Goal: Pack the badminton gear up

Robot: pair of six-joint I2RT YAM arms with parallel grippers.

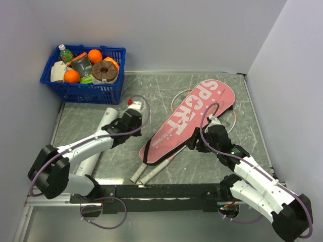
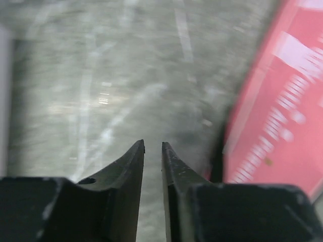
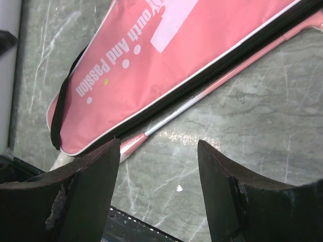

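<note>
The long pink racket bag [image 1: 189, 121] lettered "SPORT" lies diagonally on the table. Two rackets lie under it; their whitish handles [image 1: 150, 172] stick out at its near end and their heads [image 1: 230, 119] show at its far end. A white tube [image 1: 106, 122] lies to the left, partly under my left arm. My left gripper [image 1: 132, 119] hovers between tube and bag. In the blurred left wrist view its jaws [image 2: 153, 145] stand a narrow gap apart with nothing between them, and the bag [image 2: 282, 116] is on the right. My right gripper [image 3: 159, 146] is wide open and empty over bare table beside a racket shaft [image 3: 202, 96] and the bag's edge [image 3: 166, 55]. No shuttlecocks show.
A blue plastic basket [image 1: 81, 93] of groceries stands at the far left corner. Walls close off the table at the back and on the right. A black rail [image 1: 161, 191] runs along the near edge between the arm bases.
</note>
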